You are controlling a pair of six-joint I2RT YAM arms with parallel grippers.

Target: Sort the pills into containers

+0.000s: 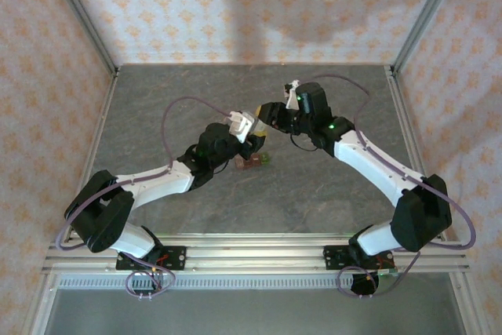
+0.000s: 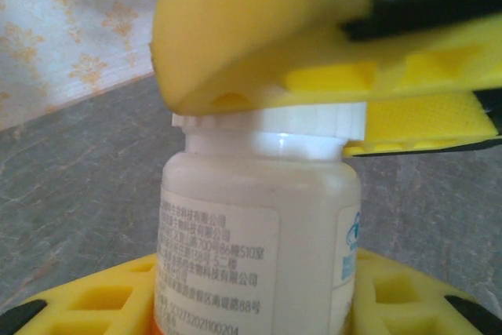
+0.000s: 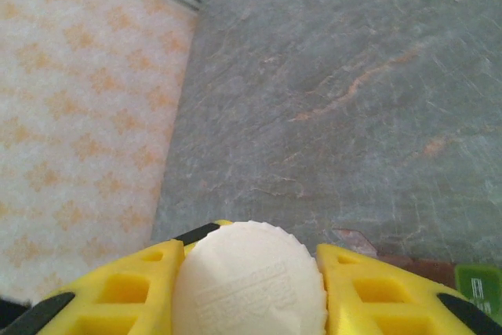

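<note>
Lying below, near the right gripper [image 3: 263, 272], are the containers [image 3: 477, 288].

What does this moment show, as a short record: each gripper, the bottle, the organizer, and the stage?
left gripper: shut on the body of the white pill bottle
right gripper: part open around the ribbed white cap
cap: seated on the bottle's neck, not yet off
pill organizer strip: on the grey table just below the two grippers, green end to the right
stage: opening the bottle, sorting not yet begun
</note>
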